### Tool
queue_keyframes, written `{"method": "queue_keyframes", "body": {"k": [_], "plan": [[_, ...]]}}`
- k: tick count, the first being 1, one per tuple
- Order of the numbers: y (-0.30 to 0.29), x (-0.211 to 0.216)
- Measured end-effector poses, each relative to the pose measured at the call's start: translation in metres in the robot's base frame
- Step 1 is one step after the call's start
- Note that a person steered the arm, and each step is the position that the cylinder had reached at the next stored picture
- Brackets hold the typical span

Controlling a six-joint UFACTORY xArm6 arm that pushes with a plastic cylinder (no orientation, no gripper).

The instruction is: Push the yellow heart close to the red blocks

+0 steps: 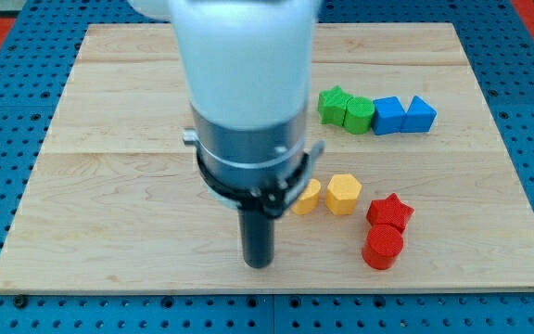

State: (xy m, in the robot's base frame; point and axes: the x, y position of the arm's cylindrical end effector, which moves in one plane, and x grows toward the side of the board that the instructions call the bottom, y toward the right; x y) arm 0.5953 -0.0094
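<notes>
The yellow heart [308, 197] lies just right of the arm's body, partly hidden by it. A yellow hexagon [343, 194] sits close on its right. A red star [390, 212] and a red cylinder [383, 248] touch each other at the view's lower right, to the right of and below the yellow blocks. My tip [259, 263] rests on the board below and left of the yellow heart, with a small gap between them.
A green star [334, 104], a green cylinder [359, 114], a blue cube [389, 115] and a blue triangular block [421, 114] stand in a row at the upper right. The wooden board [109, 186] lies on a blue pegboard. The arm's white body hides the upper middle.
</notes>
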Motion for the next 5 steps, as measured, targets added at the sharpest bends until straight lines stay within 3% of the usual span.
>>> {"method": "queue_keyframes", "body": {"k": [5], "plan": [[0.102,-0.007]]}}
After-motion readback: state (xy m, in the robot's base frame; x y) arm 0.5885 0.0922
